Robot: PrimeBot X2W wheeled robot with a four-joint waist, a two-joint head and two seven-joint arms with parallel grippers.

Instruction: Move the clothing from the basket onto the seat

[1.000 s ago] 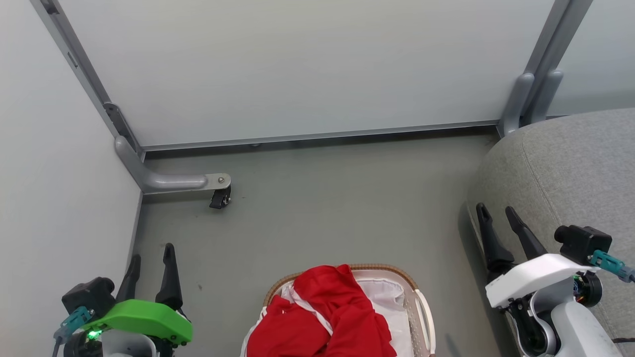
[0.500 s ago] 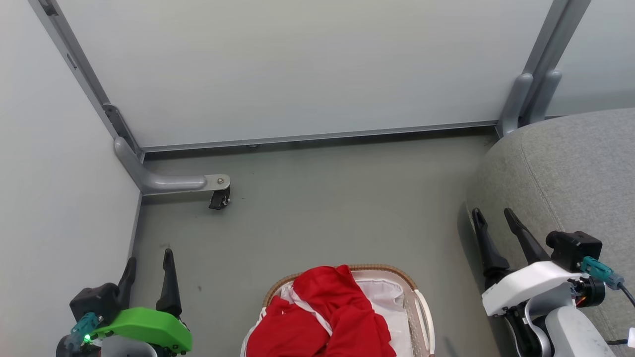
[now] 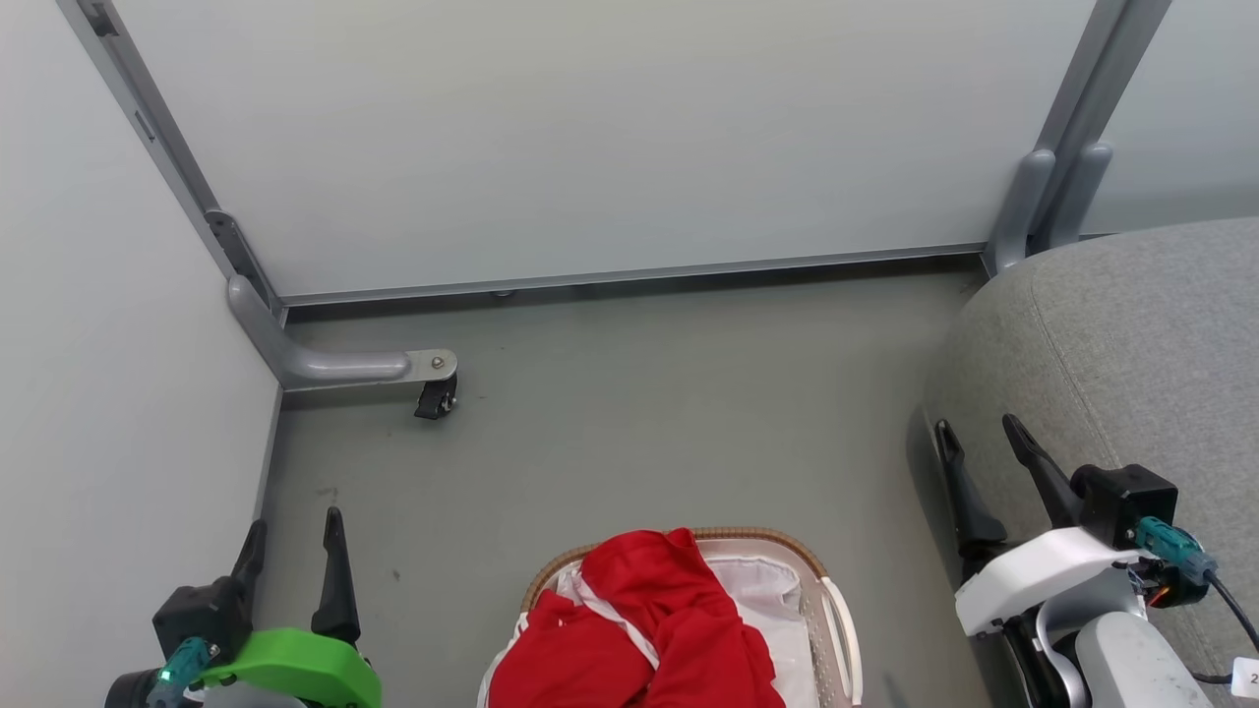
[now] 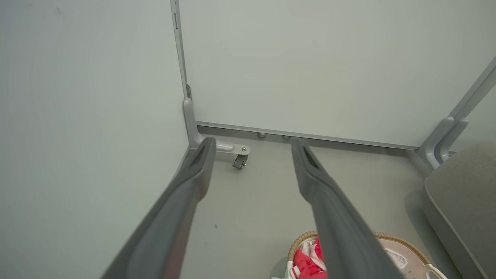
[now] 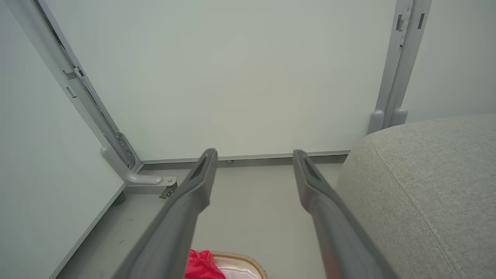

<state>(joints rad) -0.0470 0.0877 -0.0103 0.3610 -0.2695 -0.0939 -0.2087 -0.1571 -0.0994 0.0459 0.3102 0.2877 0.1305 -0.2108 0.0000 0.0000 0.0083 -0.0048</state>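
Observation:
The red clothing (image 3: 649, 629) with white stripe trim lies heaped in the cream basket (image 3: 836, 610) at the bottom middle of the head view, over a white liner. The grey seat (image 3: 1131, 344) fills the right side. My left gripper (image 3: 295, 526) stands open at the lower left, left of the basket. My right gripper (image 3: 979, 428) stands open at the lower right, in front of the seat's side. In the left wrist view the clothing (image 4: 306, 261) and basket (image 4: 391, 240) show at the bottom. The right wrist view has the seat (image 5: 426, 186) and a bit of the clothing (image 5: 201, 263).
Pale partition walls close the space at the back and left. A grey bracket foot with a black caster (image 3: 436, 393) juts onto the floor at the left. Bare grey floor (image 3: 639, 423) lies between the basket and the back wall.
Both grippers have sunk a little toward the bottom of the head view. The clothing and basket have not moved.

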